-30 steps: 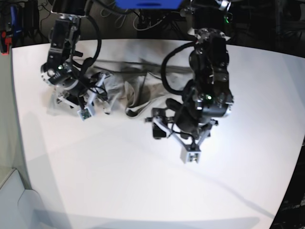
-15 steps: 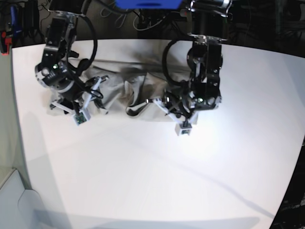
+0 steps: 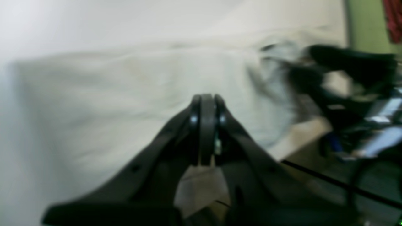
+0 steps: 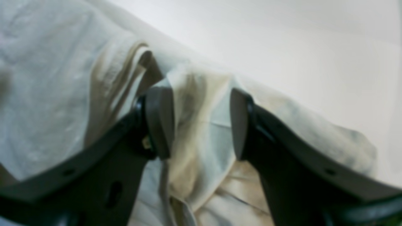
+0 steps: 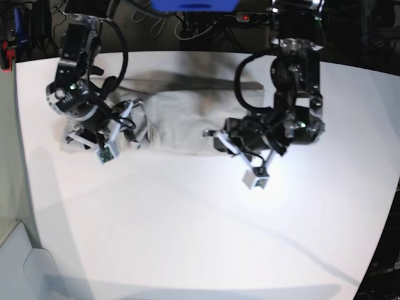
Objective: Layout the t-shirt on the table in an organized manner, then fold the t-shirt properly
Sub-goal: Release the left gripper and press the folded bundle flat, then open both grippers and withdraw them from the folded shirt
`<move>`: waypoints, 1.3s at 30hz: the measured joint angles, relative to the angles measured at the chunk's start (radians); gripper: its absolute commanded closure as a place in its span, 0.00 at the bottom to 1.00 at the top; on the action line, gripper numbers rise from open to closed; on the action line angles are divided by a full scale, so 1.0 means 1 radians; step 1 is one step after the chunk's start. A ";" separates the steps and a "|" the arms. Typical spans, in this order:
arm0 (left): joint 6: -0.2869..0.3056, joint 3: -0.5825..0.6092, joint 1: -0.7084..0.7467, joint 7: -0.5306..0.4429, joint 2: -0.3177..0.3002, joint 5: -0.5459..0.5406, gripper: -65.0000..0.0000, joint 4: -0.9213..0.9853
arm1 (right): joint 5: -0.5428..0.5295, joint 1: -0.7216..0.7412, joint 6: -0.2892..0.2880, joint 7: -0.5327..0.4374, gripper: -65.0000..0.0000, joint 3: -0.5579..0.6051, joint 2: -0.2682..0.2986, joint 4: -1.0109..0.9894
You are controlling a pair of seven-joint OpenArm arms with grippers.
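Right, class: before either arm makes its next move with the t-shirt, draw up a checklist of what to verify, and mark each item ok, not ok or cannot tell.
1. Left claw closed: ok, its jaws are pressed together.
2. Left claw gripping fabric: cannot tell; the wrist view is blurred and no cloth shows between the jaws.
3. Right claw open: ok, a wide gap shows between its pads.
4. Cloth in reach of the right claw: ok, a bunched fold of the t-shirt sits between its pads, not yet pinched.
5. T-shirt laid flat: not ok, it is rumpled near the right claw.
6. T-shirt fully on the table: ok.
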State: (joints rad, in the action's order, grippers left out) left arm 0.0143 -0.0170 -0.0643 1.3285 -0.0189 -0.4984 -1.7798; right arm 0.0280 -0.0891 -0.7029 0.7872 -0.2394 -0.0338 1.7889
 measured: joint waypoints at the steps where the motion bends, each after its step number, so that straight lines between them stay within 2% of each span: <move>1: 0.000 -0.021 0.000 -0.005 -0.021 0.000 1.00 0.000 | 0.000 0.000 0.000 0.002 0.55 -0.019 0.000 0.007; 5: 0.000 -0.074 0.025 -0.022 -0.094 0.000 1.00 0.032 | 0.002 0.009 0.000 0.005 0.54 -0.116 -0.001 0.072; 8: 0.000 -0.074 0.041 -0.002 -0.100 0.006 1.00 0.102 | -0.004 0.024 0.000 0.019 0.54 -0.153 -0.005 0.103; 10: -0.001 -0.075 0.040 -0.010 -0.097 -0.002 1.00 0.114 | -0.008 0.041 0.000 0.099 0.54 -0.186 -0.015 0.111; 13: -0.001 -0.072 0.038 -0.090 -0.097 -0.001 1.00 0.137 | 0.001 0.077 0.000 0.249 0.54 -0.264 -0.019 0.111; 16: -0.001 -0.071 0.055 -0.098 -0.097 0.000 1.00 0.148 | -0.005 0.127 0.000 0.396 0.54 -0.335 -0.025 0.111; 20: -0.001 -0.073 0.056 -0.110 -0.098 0.000 1.00 0.148 | 0.002 0.161 0.000 0.534 0.54 -0.399 -0.022 0.111; 23: -0.001 -0.071 0.056 -0.109 -0.097 0.000 1.00 0.148 | 0.000 0.160 0.000 0.574 0.54 -0.386 -0.016 0.111; 30: -0.001 -0.073 0.056 -0.106 -0.097 -0.004 1.00 0.147 | -0.007 0.161 0.000 0.578 0.53 -0.382 -0.016 0.111; 33: -0.001 -0.074 0.068 -0.113 -0.097 -0.006 1.00 0.140 | -0.006 0.170 0.000 0.627 0.46 -0.382 -0.017 0.110; 39: -0.001 -0.077 0.089 -0.110 -0.097 -0.008 1.00 0.139 | -0.008 0.195 0.000 0.616 0.34 -0.380 -0.019 0.110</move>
State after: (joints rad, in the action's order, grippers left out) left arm 0.0135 -0.0944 0.0250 1.2182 -0.1162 -0.5060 -1.6405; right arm 0.0196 0.1062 -0.7025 1.4029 -0.6189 -0.0525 1.8988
